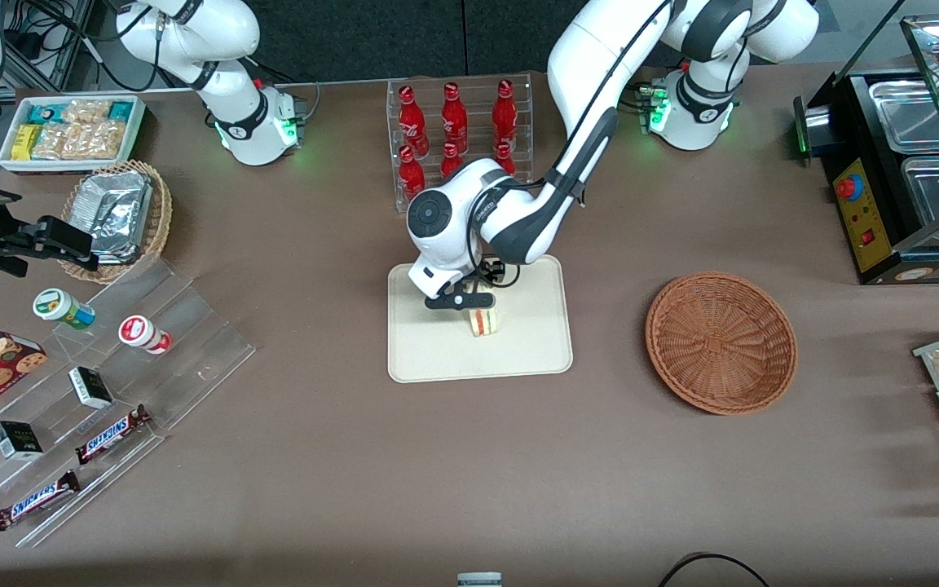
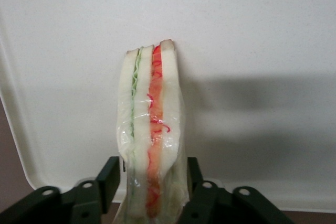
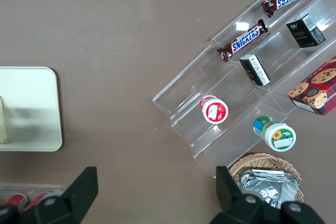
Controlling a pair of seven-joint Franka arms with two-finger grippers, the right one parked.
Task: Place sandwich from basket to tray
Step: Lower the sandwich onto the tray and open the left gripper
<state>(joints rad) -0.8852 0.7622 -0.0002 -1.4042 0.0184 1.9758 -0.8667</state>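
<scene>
Tray [image 1: 437, 359] at table centre, its edge farthest from the front camera near the bottle rack [image 1: 460, 130]. Gripper [image 1: 473, 303] over the tray's middle, fingers [image 2: 107, 182] opening around the sandwich [image 1: 483, 321], which stands on the tray surface, cut edge up. Bare tray all round it. Basket [image 1: 720, 341] sits well apart toward the working arm's end, open table between.
</scene>
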